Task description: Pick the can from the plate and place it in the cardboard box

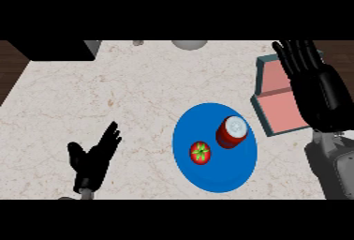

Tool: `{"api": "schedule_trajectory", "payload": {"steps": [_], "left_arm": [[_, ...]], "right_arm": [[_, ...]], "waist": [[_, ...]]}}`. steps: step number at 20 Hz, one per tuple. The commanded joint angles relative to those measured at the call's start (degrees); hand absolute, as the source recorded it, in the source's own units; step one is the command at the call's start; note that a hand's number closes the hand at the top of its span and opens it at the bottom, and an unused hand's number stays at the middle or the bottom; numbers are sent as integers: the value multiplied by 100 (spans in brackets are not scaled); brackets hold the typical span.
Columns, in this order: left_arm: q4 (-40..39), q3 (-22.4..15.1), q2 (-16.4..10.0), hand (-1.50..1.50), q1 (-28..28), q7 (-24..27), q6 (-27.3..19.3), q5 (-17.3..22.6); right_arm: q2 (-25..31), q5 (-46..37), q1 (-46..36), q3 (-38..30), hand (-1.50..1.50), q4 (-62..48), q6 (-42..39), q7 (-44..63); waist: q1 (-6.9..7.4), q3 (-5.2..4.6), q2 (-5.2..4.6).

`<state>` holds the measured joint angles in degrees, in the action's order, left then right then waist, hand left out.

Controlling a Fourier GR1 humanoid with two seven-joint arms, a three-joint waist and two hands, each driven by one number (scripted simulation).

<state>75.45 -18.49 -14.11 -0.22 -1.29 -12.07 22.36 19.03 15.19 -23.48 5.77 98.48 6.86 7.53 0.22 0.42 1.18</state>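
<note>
Plate (214, 179), round, blue, carries red cylindrical can (232, 132) and tomato (200, 153); left robot hand (93, 159) and right robot hand (314, 86) spread wide, empty.

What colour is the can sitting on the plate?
The can is dark red with a whitish top, seen best in the head view.
</note>
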Motion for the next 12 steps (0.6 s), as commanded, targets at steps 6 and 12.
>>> {"api": "schedule_trajectory", "payload": {"steps": [6,12], "left_arm": [[128,869,-765,0,-574,235,-1059,-789],[34,675,-403,0,-575,135,-1107,-848]], "right_arm": [[644,-186,580,-11,150,-380,-1403,-1443],[796,-2406,1566,186,-150,-1235,82,-2617]], "waist": [[30,-21,-130],[-44,-32,-130]]}}
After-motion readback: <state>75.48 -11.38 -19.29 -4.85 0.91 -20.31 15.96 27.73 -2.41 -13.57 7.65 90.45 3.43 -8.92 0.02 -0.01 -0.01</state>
